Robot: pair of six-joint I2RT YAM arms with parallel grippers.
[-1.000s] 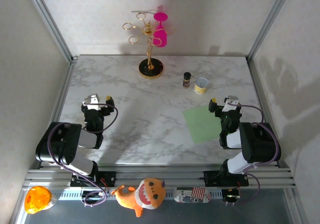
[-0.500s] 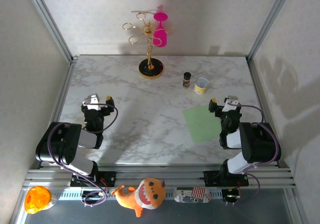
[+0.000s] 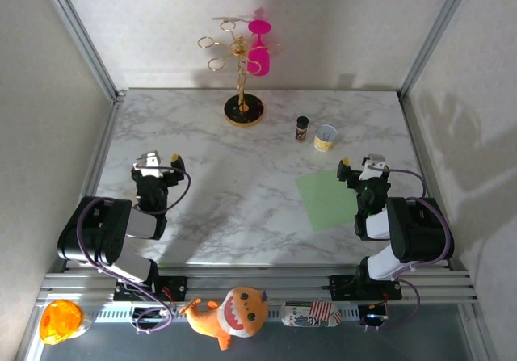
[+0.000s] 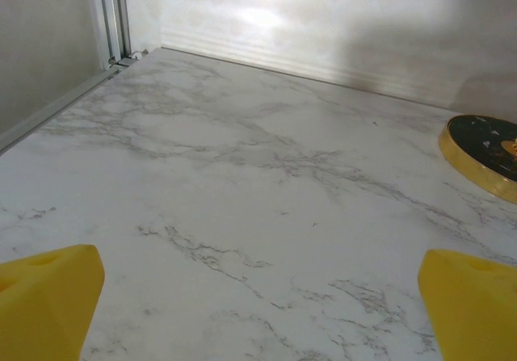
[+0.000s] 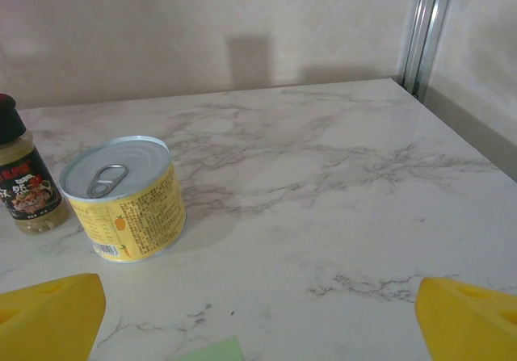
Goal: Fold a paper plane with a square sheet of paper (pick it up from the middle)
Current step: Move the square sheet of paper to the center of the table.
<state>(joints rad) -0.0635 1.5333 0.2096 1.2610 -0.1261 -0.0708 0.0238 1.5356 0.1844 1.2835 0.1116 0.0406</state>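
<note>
No mvmt, sheet [image 3: 329, 199] flat, can [image 5: 123, 198] sealed

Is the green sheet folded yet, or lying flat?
Flat and unfolded: the sheet lies spread on the table as one plain square, with no crease or raised edge visible from above.

Overhead; two low, apparently forward wrist-views

Square sheet of paper [image 3: 329, 200] flat on table [image 3: 226, 183] right of centre, tin can [image 3: 325, 138] above it in frame, seasoning bottle [image 3: 302, 128] just left of can, glass stand [image 3: 243, 109] upper centre.
</note>
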